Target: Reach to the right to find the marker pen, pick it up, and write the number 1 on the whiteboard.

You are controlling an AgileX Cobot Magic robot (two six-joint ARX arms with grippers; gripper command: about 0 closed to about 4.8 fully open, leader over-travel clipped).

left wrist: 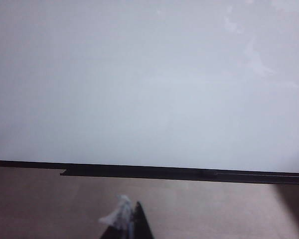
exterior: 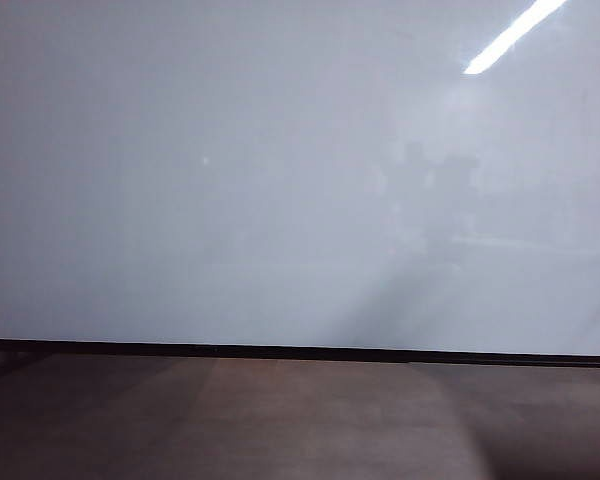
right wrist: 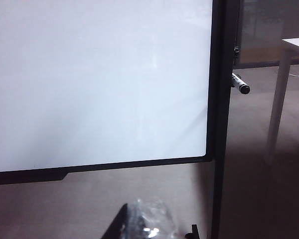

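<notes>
The whiteboard (exterior: 280, 180) is a large glossy white board with a thin black lower edge, and it fills most of the exterior view. No number 1 is in view on it. In the right wrist view the marker pen (right wrist: 240, 83), dark with a pale label, sticks out just beyond the board's black side post (right wrist: 219, 99). My right gripper (right wrist: 147, 221) is low in front of the board's lower corner, shut, wrapped in clear crinkled plastic, far from the pen. My left gripper (left wrist: 134, 216) shows as a shut dark wedge with a white scrap on it, below the whiteboard (left wrist: 149, 79). Neither gripper appears in the exterior view.
A brown surface (exterior: 300, 420) runs below the board's black edge. Beyond the side post stands a white table (right wrist: 294, 47) with a slim white leg (right wrist: 275, 109). A ceiling light reflects in the board's upper corner (exterior: 510, 35).
</notes>
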